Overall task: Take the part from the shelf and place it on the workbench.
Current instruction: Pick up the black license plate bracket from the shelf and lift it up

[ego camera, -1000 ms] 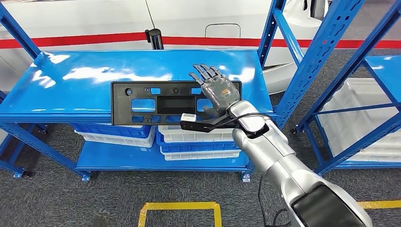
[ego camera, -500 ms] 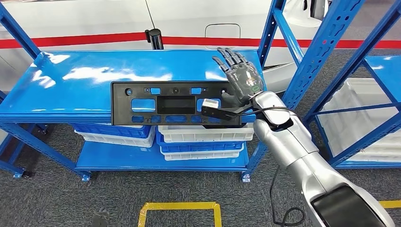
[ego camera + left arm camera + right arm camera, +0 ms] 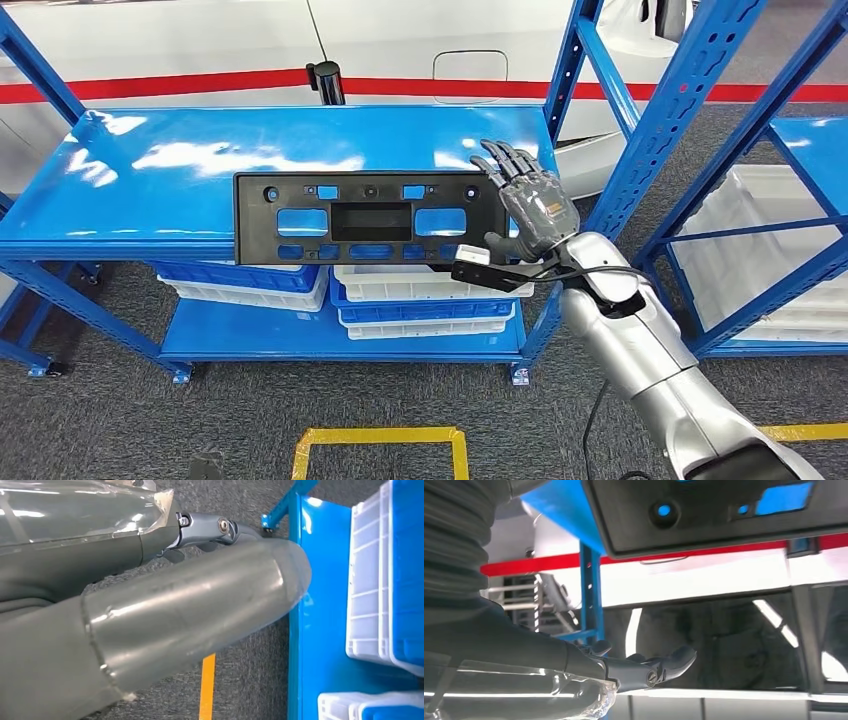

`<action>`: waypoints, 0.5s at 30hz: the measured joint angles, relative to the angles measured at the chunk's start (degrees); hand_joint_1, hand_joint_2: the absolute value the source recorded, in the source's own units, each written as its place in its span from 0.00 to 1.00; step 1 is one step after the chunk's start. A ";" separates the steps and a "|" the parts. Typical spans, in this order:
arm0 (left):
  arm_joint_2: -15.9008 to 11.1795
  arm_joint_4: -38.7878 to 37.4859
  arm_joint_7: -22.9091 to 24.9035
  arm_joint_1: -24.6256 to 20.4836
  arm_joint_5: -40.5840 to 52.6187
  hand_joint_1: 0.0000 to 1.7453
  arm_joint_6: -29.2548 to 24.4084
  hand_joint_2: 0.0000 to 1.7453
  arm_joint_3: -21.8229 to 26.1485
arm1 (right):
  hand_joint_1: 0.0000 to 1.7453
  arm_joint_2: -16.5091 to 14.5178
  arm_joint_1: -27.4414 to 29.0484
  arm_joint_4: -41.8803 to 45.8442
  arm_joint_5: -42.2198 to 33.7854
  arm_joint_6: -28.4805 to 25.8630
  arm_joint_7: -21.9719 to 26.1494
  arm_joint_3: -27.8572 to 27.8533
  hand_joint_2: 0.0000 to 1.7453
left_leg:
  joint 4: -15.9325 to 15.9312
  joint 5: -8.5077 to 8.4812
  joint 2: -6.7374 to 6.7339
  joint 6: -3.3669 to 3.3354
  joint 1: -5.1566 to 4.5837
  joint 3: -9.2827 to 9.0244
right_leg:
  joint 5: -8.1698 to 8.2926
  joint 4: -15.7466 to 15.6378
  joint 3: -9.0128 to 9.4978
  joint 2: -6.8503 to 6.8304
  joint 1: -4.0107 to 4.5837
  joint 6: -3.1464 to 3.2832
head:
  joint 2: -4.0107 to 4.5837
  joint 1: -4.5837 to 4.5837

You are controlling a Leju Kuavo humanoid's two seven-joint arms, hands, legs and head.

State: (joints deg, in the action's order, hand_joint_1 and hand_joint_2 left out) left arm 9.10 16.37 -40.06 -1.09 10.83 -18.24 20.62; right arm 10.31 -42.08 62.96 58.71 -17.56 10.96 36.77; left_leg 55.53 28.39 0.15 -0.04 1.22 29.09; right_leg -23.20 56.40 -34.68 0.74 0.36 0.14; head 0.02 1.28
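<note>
Right robot hand is up at the right end of the black plastic panel, fingers spread and holding nothing, just beside the panel's edge. That panel stands nearly upright at the front of the blue shelf, its lower edge hanging below the shelf lip. White and blue bins sit on the lower tier. Left robot hand: open and empty.

You have the blue shelf with the black part standing nearly upright at its top level toward 5 o'clock, overhanging the front edge
</note>
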 joint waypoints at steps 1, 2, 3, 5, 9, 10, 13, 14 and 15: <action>-0.01 -0.02 0.00 0.04 -0.10 0.00 -0.08 0.00 0.00 | 0.00 0.34 0.18 0.79 -0.54 0.55 0.24 -0.10 1.00 | 0.00 0.00 0.01 0.00 0.00 -0.01 | 0.00 0.00 0.00 0.00 0.00 0.00 | 0.00 -0.01; -0.01 -0.03 0.00 0.09 -0.13 0.00 -0.11 0.00 0.00 | 0.00 0.70 0.38 1.59 -0.94 0.94 0.39 -0.23 1.00 | 0.00 -0.01 0.01 0.00 0.00 -0.03 | 0.00 0.00 0.00 -0.01 0.00 0.00 | 0.00 0.00; -0.01 -0.04 0.00 0.13 -0.14 0.00 -0.07 0.00 -0.01 | 0.00 1.09 0.60 2.38 -1.19 1.16 0.47 -0.40 1.00 | 0.00 -0.01 0.01 0.00 0.00 -0.03 | 0.00 0.00 0.00 -0.01 0.00 0.00 | 0.00 -0.01; -0.01 -0.06 0.00 0.19 -0.14 0.00 0.10 0.00 -0.03 | 0.00 1.84 1.00 3.82 -1.43 1.54 0.48 -0.76 1.00 | 0.01 -0.01 0.01 0.00 0.00 -0.03 | 0.00 0.00 0.00 -0.01 0.00 0.00 | 0.00 -0.01; -0.03 -0.11 0.00 0.19 -0.20 0.00 0.26 0.00 -0.06 | 0.00 3.33 2.20 6.41 -0.77 2.42 -0.21 -1.23 1.00 | 0.01 0.00 0.01 -0.01 -0.01 -0.03 | 0.00 0.00 0.00 -0.01 -0.01 0.00 | 0.00 -0.01; -0.04 -0.14 0.00 0.19 -0.27 0.00 0.26 0.00 -0.07 | 0.00 3.68 2.74 7.06 -0.50 2.43 -0.40 -1.31 1.00 | 0.01 0.01 0.01 -0.02 -0.01 -0.03 | 0.00 -0.01 0.00 -0.01 -0.01 0.00 | 0.00 0.00; -0.06 -0.20 0.00 0.19 -0.52 0.00 0.26 0.00 -0.08 | 0.00 4.66 4.82 8.93 0.49 2.33 -0.78 -1.41 1.00 | 0.01 0.05 0.01 -0.08 -0.01 -0.01 | -0.01 -0.02 0.00 -0.01 -0.01 -0.01 | 0.00 -0.01; -0.07 -0.23 0.00 0.19 -0.57 0.00 0.26 0.00 -0.08 | 0.00 4.94 5.58 9.47 0.91 2.23 -0.97 -1.43 1.00 | 0.00 0.07 0.01 -0.09 -0.01 0.00 | -0.01 -0.02 0.00 -0.01 -0.01 -0.01 | 0.00 -0.01; -0.08 -0.26 0.00 0.19 -0.58 0.00 0.26 0.00 -0.08 | 0.00 5.16 6.33 9.94 1.34 2.10 -1.18 -1.45 1.00 | 0.00 0.07 0.00 -0.10 -0.01 0.01 | -0.01 -0.02 0.00 -0.01 -0.01 -0.01 | 0.00 0.00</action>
State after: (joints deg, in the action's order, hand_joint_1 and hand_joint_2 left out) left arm 9.02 16.11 -40.06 -0.90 10.25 -17.99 20.54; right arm 15.48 -35.75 72.90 60.05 -15.46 9.77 35.33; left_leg 55.54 28.47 0.15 -0.14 1.21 29.10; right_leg -23.21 56.38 -34.68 0.73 0.35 0.13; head 0.02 1.28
